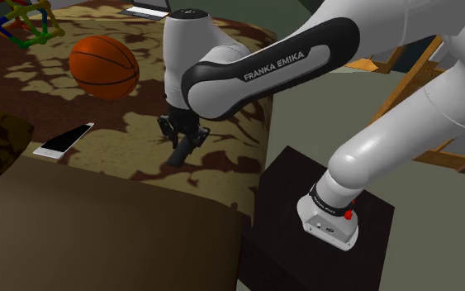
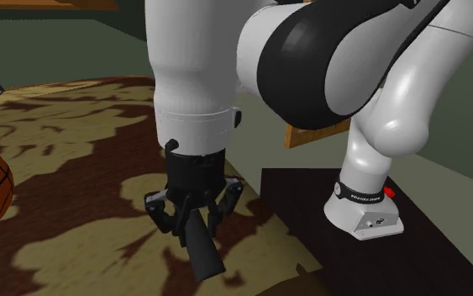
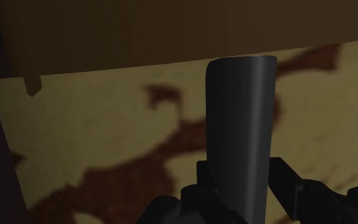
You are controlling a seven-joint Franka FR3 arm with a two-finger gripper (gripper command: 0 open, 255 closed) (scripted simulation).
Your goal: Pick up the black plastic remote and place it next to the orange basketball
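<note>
Remote of black plastic, long and slim (image 1: 185, 150), is being gripped between the closed fingers of the all-black two-finger end effector (image 1: 181, 137). It is being held pointing downward at a tilt, its free end sticking out well beyond the fingertips. It is apparently being kept just above the tan cushioned surface with dark brown blotches (image 1: 139, 153). A round orange basketball with black seams (image 1: 104, 68) is being carried by that surface, well apart from the end effector, toward the shoulder view's upper left. A flat white phone (image 1: 64, 140) is lying to the shoulder view's left of the end effector.
</note>
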